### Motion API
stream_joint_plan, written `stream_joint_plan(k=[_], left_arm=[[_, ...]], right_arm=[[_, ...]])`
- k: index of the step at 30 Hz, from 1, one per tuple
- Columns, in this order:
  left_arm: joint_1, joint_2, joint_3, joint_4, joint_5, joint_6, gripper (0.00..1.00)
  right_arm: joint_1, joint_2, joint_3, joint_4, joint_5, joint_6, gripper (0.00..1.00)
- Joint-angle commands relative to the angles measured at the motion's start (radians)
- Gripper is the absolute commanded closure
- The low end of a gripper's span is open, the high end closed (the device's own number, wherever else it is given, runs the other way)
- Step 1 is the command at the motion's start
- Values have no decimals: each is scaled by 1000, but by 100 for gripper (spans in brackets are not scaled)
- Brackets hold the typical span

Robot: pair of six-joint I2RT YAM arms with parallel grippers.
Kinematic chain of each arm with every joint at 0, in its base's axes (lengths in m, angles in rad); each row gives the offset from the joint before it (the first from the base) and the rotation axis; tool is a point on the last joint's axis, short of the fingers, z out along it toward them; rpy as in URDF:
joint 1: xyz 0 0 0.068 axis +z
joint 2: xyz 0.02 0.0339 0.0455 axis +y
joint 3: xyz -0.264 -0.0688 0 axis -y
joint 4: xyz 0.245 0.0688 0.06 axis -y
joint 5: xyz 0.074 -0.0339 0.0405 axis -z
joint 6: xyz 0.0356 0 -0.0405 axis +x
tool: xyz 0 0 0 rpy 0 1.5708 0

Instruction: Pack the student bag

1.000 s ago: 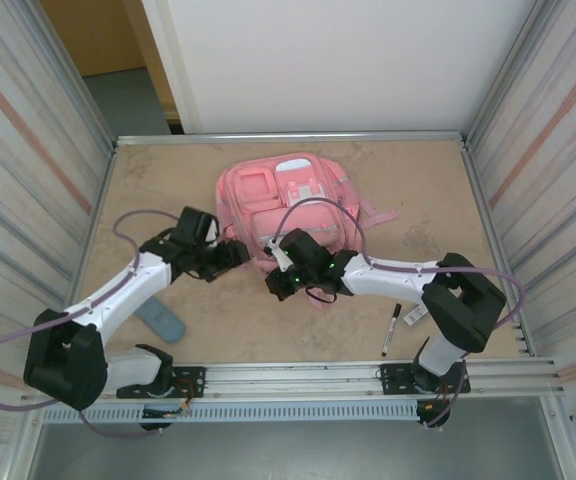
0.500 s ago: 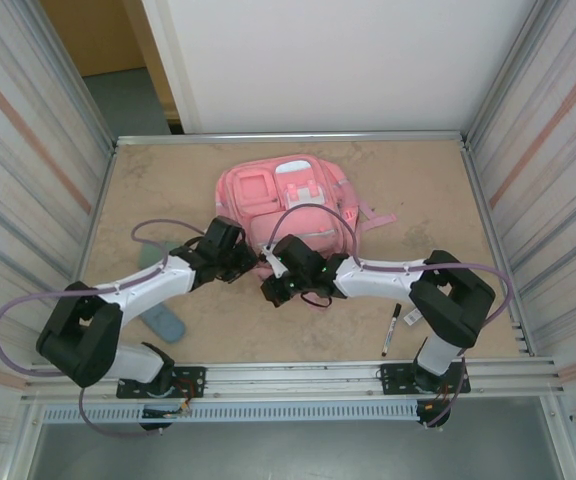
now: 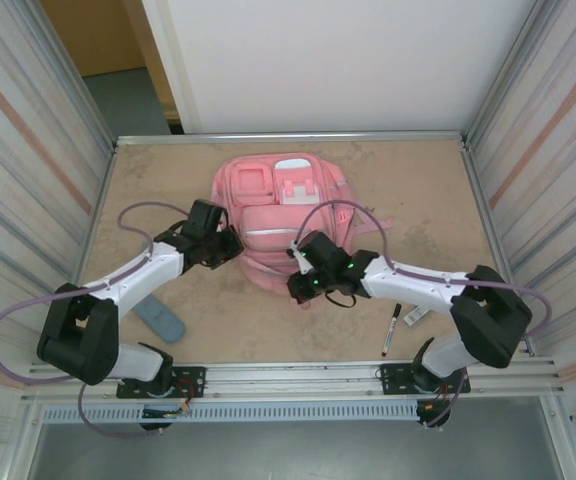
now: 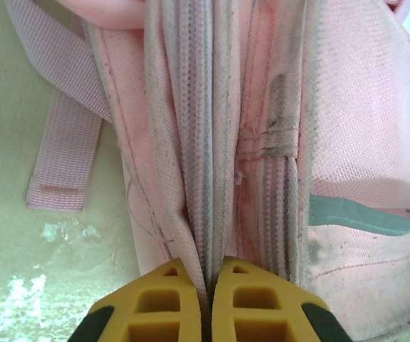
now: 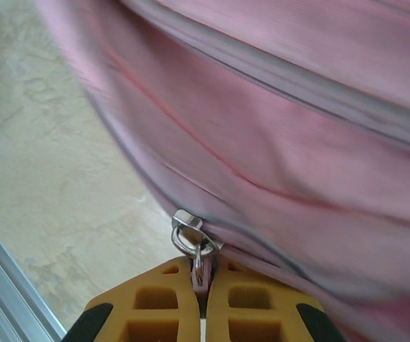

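Pink student bag (image 3: 286, 215) lies flat on the table (image 3: 168, 180), a bit toward 12 o'clock from the middle. Left jaws are pinched tight on a fold of fabric by the zipper at the bag's 8 o'clock edge. Right jaws are clamped on the zipper pull (image 5: 191, 239) at its 6 o'clock edge.

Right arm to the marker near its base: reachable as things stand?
Probably not yet: the right gripper is shut on the zip pull of the student bag. The marker itself lies uncovered, close by.
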Motion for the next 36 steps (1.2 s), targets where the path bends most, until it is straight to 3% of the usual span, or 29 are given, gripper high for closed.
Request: stream_joint_plan(k=[1,7,12,14,17,22,26,30,36], left_arm=[[83,3,52,-20,-60,162,100],[221,172,202,-62,167,249,100],[286,326,333,-105,144,297,100],[297,331,338,-84,153,288,93],[294,259,299,-75,182,254,67],[255,35,151,-170,134,193,48],[187,-126,14,-217,149,109,45],[64,-264,-109,-179,49,-56,40],[23,-244,-170,-66,51,-177,39]], right_arm=[[-72,-70,-64,-191,27,-25,100],[-105,-79,-64,-182,-28,-95,100],[-57,-7,17,-142,-44,-98,100],[-24,45,71,-106,-56,-99,100],[18,122,178,-97,-60,-88,100],[47,210,280,-41,-138,-66,100],[52,246,316,-13,-183,-60,100],[59,275,346,-2,-218,-50,100],[86,281,326,65,-253,-28,100]])
